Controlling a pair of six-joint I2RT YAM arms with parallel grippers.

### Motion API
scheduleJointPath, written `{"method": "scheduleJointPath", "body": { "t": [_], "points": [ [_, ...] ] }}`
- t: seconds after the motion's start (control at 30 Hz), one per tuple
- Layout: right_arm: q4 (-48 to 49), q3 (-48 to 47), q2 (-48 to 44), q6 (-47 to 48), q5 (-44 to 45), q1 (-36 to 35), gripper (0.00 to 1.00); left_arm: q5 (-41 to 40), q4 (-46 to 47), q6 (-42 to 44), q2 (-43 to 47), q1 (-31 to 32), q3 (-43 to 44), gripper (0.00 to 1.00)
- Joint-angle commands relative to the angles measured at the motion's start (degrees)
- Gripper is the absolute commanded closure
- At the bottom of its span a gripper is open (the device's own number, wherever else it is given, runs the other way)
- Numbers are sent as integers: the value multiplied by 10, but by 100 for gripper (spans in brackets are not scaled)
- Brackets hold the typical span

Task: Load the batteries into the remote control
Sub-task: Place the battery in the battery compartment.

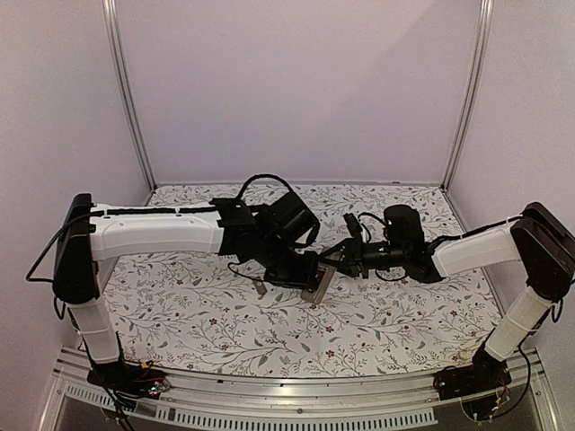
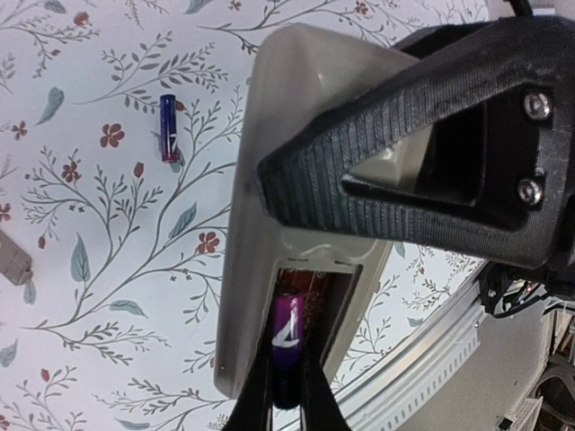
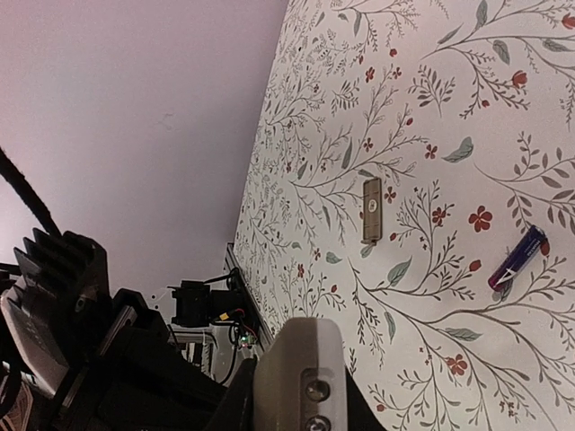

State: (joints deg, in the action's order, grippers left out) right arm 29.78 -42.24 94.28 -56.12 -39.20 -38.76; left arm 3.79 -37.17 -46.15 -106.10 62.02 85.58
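The remote control (image 2: 296, 99) is held off the table with its tan back facing my left wrist camera and its battery bay open. My right gripper (image 3: 301, 406) is shut on the remote (image 3: 296, 359), and one of its black fingers (image 2: 404, 171) crosses the remote's body. My left gripper (image 2: 286, 388) is shut on a purple battery (image 2: 287, 332), which lies lengthwise inside the open bay. A second purple battery (image 2: 168, 127) lies loose on the floral cloth (image 3: 518, 258). In the top view the two grippers (image 1: 298, 269) (image 1: 340, 260) meet at the remote (image 1: 316, 287) over the table's middle.
The small flat tan-grey cover piece (image 3: 371, 210) lies on the cloth beyond the loose battery, and its end shows at the left edge of the left wrist view (image 2: 9, 260). The table's metal front rail (image 2: 449, 350) runs along the front edge of the cloth. Pale walls enclose the table.
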Motion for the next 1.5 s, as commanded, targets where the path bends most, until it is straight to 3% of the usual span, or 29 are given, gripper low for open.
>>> {"method": "scheduleJointPath", "body": {
  "t": [0.0,0.4,1.03,1.47],
  "points": [
    [48,9,8,-25,-30,-13,100,-63,-41,0,-18,-2,16,96],
    [92,19,15,-54,-35,-14,100,-64,-63,6,-43,-3,46,85],
    [92,25,14,-57,-45,-7,100,-75,-56,33,-5,-3,37,69],
    [86,31,12,-56,-44,-7,100,-91,-49,38,26,-3,24,67]
  ]
}}
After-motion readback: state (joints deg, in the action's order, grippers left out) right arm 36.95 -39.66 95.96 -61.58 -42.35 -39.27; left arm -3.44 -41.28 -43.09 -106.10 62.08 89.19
